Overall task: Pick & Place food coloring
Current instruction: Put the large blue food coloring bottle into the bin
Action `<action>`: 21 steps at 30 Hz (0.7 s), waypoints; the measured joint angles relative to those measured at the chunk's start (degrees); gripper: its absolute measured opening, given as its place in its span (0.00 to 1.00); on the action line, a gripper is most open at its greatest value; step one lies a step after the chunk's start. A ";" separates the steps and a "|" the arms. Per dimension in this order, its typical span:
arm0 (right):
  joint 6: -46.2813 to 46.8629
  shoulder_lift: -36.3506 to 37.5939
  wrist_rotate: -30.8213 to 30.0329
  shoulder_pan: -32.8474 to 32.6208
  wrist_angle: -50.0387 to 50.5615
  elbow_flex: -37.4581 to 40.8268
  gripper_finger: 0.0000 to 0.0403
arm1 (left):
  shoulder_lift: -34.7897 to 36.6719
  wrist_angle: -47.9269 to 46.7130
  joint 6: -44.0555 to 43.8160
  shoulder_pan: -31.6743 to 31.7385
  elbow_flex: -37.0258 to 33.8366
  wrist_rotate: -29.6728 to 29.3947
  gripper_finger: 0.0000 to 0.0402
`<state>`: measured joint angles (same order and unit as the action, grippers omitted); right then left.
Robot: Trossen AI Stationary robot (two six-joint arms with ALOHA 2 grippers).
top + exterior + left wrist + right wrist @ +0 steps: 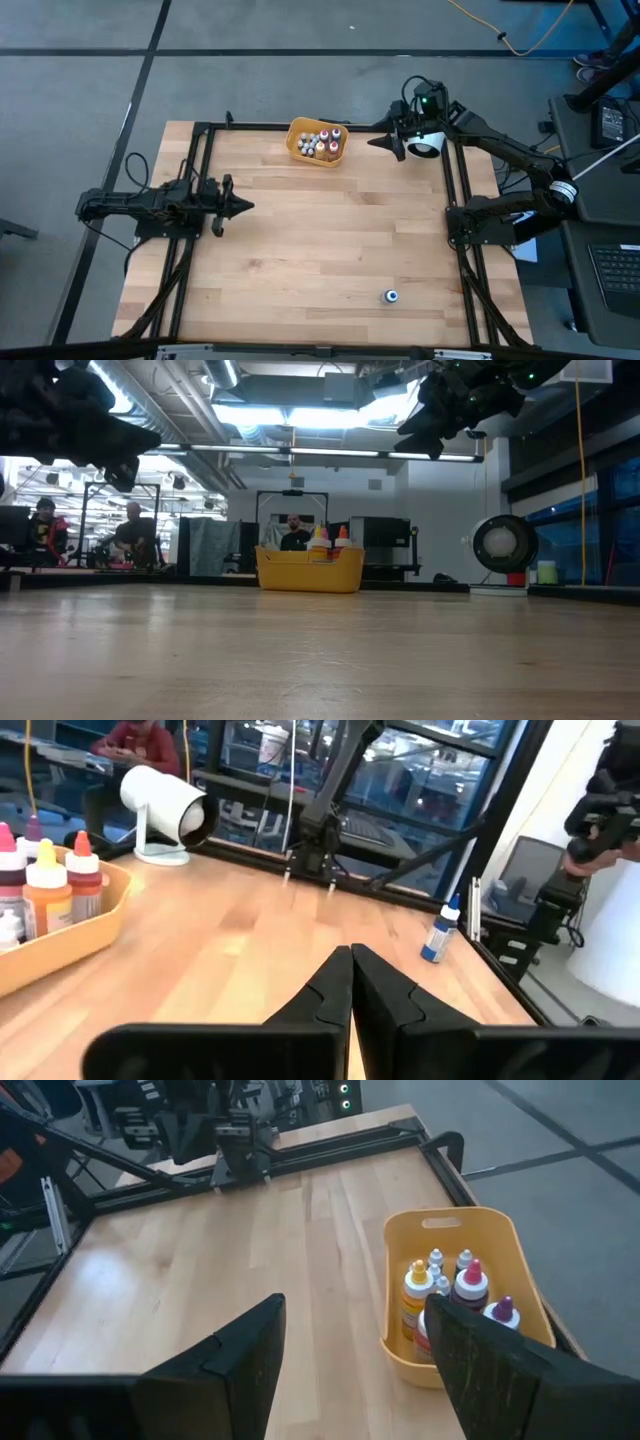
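The lone bottle (391,296) stands bottom right, far below the empty, open right gripper (385,143) by the bin (299,148).

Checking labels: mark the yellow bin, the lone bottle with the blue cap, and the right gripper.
yellow bin (296,150): high view, left rim.
blue-capped bottle (391,296): high view, its cap.
right gripper (355,1342): right wrist view, between its open fingers.

One orange bowl (316,143), cluster of food coloring bottles (320,143) inside, exact number unclear. One lone blue-capped bottle (391,296) on table (320,250). One white cylinder (425,144). Two arms.
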<state>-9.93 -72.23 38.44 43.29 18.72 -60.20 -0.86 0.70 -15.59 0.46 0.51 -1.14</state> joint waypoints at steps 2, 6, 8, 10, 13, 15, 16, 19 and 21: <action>-0.95 0.00 0.02 -0.02 0.02 0.00 0.60 | -0.27 -0.04 -0.11 0.00 0.00 0.06 0.00; -1.43 0.00 1.25 -0.69 0.01 0.00 0.60 | -0.23 -0.01 0.30 0.01 0.02 0.12 0.01; -3.12 0.51 2.60 -2.12 0.66 0.00 0.60 | -0.25 -0.03 0.30 -0.01 0.00 0.10 0.02; -5.84 1.82 2.92 -4.81 1.92 0.00 0.60 | -0.25 -0.03 0.32 0.01 0.01 0.11 0.03; -8.79 4.57 0.82 -10.64 4.90 0.00 0.60 | -0.25 -0.03 0.32 0.00 0.00 0.10 0.04; -8.69 6.78 -2.30 -15.53 6.23 0.00 0.60 | -0.25 -0.03 0.32 0.00 0.00 0.10 0.04; -8.56 7.91 -3.96 -18.14 7.03 0.00 0.60 | -0.25 -0.03 0.32 -0.01 0.02 0.12 0.04; -8.48 10.87 -9.07 -26.59 10.48 0.00 0.60 | -0.25 -0.04 0.32 0.00 0.01 0.11 0.04; -8.01 12.12 -12.94 -32.30 13.07 0.00 0.60 | -0.25 -0.05 0.32 -0.01 0.01 0.10 0.04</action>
<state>-17.93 -60.11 25.50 10.98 31.79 -60.20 -1.10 0.64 -15.27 0.45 0.52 -1.04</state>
